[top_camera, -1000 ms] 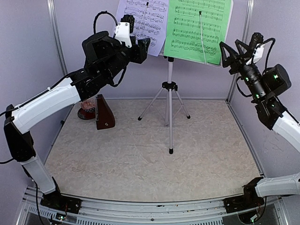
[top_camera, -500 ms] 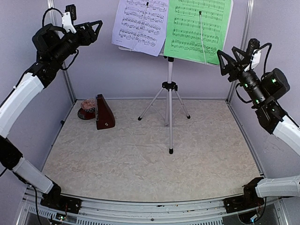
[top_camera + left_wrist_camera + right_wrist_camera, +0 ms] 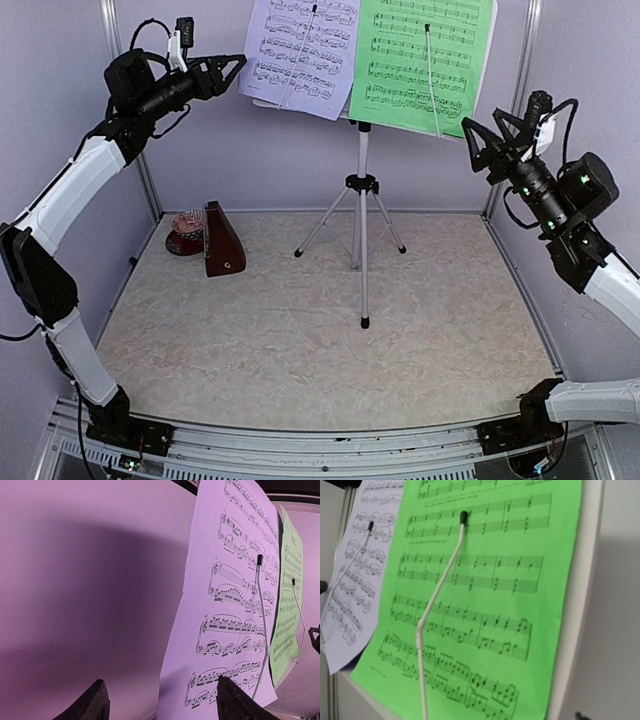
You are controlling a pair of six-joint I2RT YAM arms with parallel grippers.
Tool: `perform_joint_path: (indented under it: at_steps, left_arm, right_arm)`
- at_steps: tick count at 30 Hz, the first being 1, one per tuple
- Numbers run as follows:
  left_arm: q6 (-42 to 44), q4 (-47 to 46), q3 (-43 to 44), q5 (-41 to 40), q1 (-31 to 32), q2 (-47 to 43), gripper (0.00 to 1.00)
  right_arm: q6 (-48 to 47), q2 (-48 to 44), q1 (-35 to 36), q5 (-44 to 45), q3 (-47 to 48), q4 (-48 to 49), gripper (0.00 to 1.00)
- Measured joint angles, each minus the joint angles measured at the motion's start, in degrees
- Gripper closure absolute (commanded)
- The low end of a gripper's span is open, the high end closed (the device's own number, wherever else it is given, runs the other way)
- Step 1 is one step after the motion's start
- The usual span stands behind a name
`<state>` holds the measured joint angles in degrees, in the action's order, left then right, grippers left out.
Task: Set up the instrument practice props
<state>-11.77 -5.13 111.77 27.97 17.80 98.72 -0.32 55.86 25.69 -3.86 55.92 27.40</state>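
Observation:
The silver tripod music stand (image 3: 362, 190) is at the back centre. On its desk are the pale lavender sheet (image 3: 300, 55) (image 3: 225, 605) and the green sheet (image 3: 425, 65) (image 3: 480, 595), each under a thin wire arm (image 3: 437, 595). High up, my left gripper (image 3: 232, 72) (image 3: 162, 700) is open right by the lavender sheet's left edge; I cannot tell if it touches. My right gripper (image 3: 478, 145) is open just right of the green sheet's lower corner; its fingers do not show in the right wrist view. The brown pyramid metronome (image 3: 222, 240) stands on the floor at back left.
A small reddish round object (image 3: 187, 228) lies behind the metronome against the left wall. Grey walls with metal corner posts (image 3: 125, 90) close in the back and sides. The stand's legs spread across the back middle of the mottled tabletop (image 3: 320, 350).
My left arm pulled away from the front of the lavender sheet, swung out to the left, then came back to the sheet's left edge with its jaws wider. The right gripper shifted slightly lower.

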Motion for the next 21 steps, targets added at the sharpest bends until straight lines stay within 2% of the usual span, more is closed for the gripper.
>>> perform_joint_path:
  at_steps: [8,21]
  left_arm:
    - [-1.2,0.6,5.4,4.3,-0.7,3.4,0.41]
    - [-3.4,0.0,5.2,6.8,-0.7,5.1,0.47]
  right_arm:
    - [0.0,-0.2,0.0,0.0,-0.9,-0.6,0.21]
    - [-0.1,-0.2,0.0,0.1,-1.1,-1.0,0.20]
